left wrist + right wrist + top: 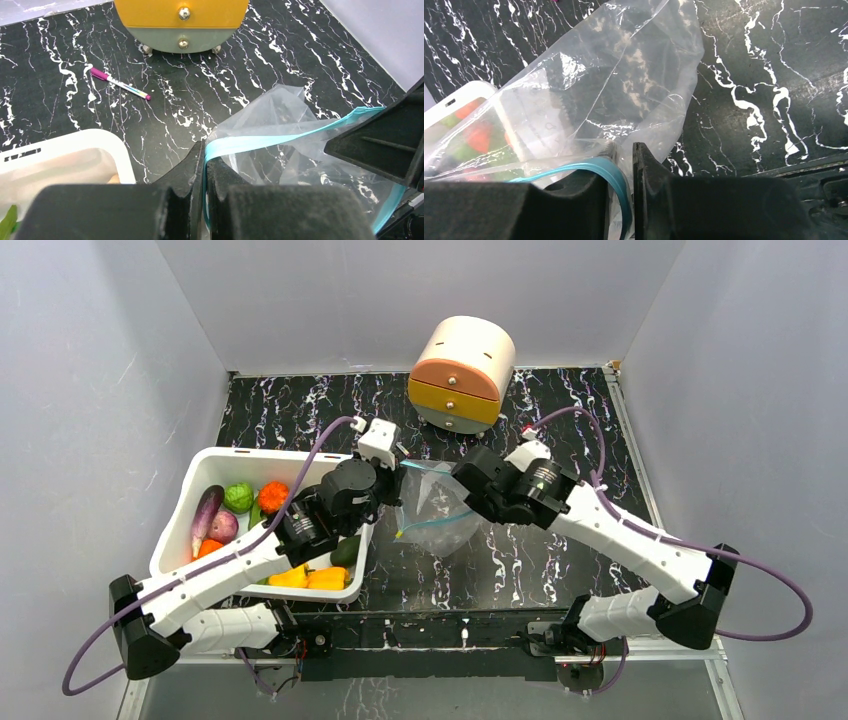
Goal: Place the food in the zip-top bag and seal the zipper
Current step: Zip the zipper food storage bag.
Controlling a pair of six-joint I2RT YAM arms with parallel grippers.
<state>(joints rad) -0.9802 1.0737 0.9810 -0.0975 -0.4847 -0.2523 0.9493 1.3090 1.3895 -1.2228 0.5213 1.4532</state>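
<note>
The clear zip-top bag (436,508) hangs between my two grippers over the black marbled table, and no food shows inside it. My left gripper (399,463) is shut on one end of the blue-green zipper strip (270,140), as the left wrist view (205,165) shows. My right gripper (462,476) is shut on the other end of the strip (610,169), with the bag (624,85) hanging below it. The food lies in the white tub (215,462): a purple eggplant (207,512), a green round piece (238,497), an orange fruit (273,496) and yellow peppers (310,578).
A round orange and yellow drawer cabinet (462,373) stands at the back of the table. A purple pen (120,84) lies in front of it. The tub sits on the left under my left arm. Grey walls close in both sides.
</note>
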